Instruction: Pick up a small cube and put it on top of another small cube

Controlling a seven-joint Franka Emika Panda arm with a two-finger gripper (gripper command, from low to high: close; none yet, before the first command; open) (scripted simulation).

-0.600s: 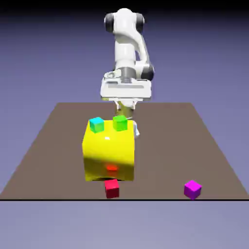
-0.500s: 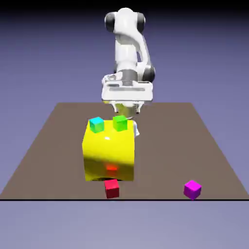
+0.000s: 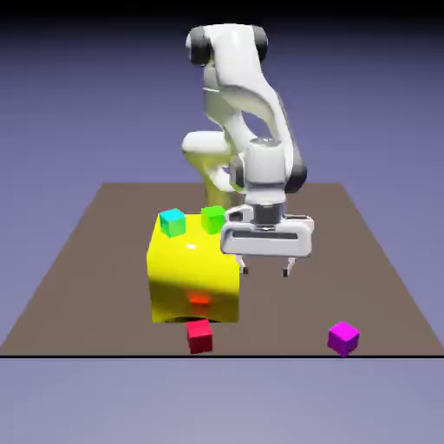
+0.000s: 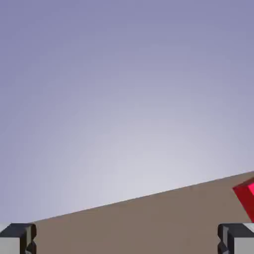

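The small magenta cube (image 3: 343, 337) lies near the table's front edge at the exterior view's right. The small red cube (image 3: 199, 336) sits near the same edge, just in front of the big yellow block (image 3: 194, 270). My gripper (image 3: 264, 271) hangs open above the table, beside the block's right side, behind and left of the magenta cube, with nothing between its fingers. In the hand view the gripper (image 4: 127, 239) shows two wide-apart tips, and a corner of the red cube (image 4: 246, 198) enters at the right edge. The magenta cube is out of that view.
A cyan cube (image 3: 173, 222) and a green cube (image 3: 213, 218) rest on top of the yellow block. The brown table (image 3: 364, 260) ends just in front of the two small cubes. The hand view shows the table (image 4: 149, 223) and backdrop.
The arm has swung forward and down from behind the yellow block to its right side. The hand now hangs lower and closer to the front. No cube has moved.
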